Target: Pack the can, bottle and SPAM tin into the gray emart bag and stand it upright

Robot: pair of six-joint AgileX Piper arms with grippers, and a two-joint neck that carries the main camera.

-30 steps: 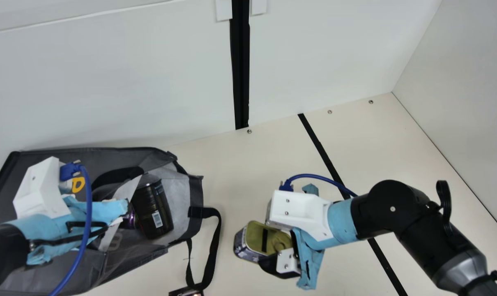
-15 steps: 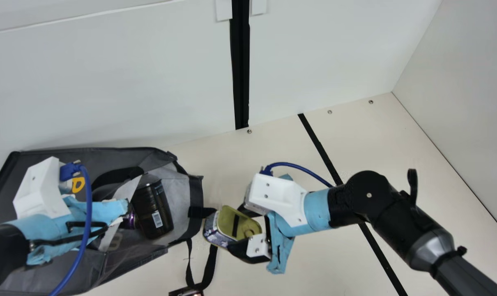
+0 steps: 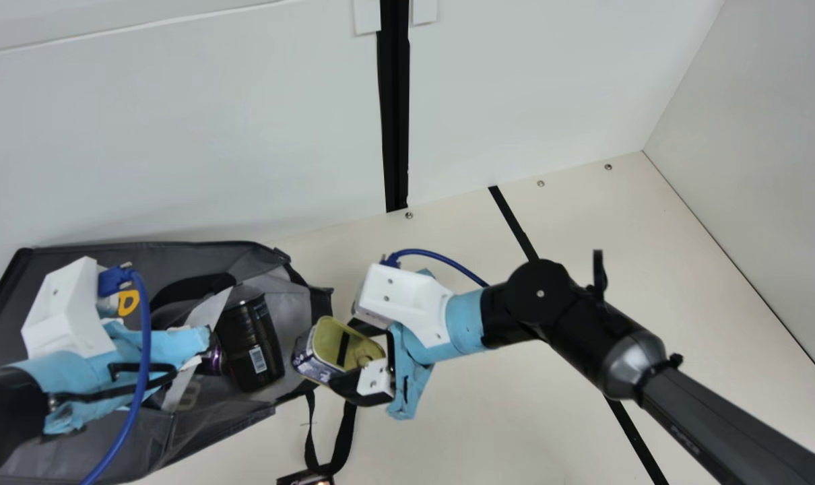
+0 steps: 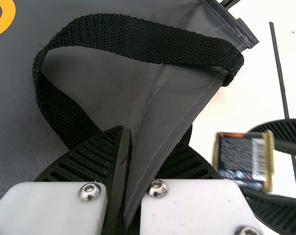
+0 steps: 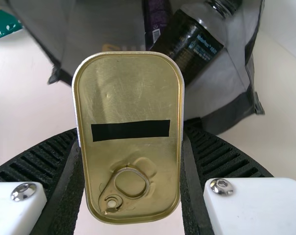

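SPAM tin at the bag's mouth, with a bottle in its way

The chief worry was a jam. The SPAM tin (image 3: pixel 328 340) hung at the right-hand mouth of the gray emart bag (image 3: pixel 172 259), and the bottle (image 3: pixel 249 350) lay slantwise just inside, with the purple can (image 3: pixel 212 358) deeper in to its left. Pushed straight left, the tin would probably butt against the bottle or catch the limp rim and fold it inward. Whether it touched the rim already, I could not tell.

The right gripper (image 5: pixel 132 139) was parted only by the tin's width, its fingers pressed to both sides; a hard knock might twist the tin in that grip. The left gripper (image 4: pixel 148 139) was closed nearly flat on a fold of the bag's fabric; should that slip, the opening could sag.

A black strap (image 3: pixel 345 438) trailed on the near side of the mouth and might snag an arm. Near its loop lay a small dark object (image 3: pixel 305 478). Far behind stood the white wall (image 3: pixel 212 135). The bag lay on its side, so standing it upright remained to be done.
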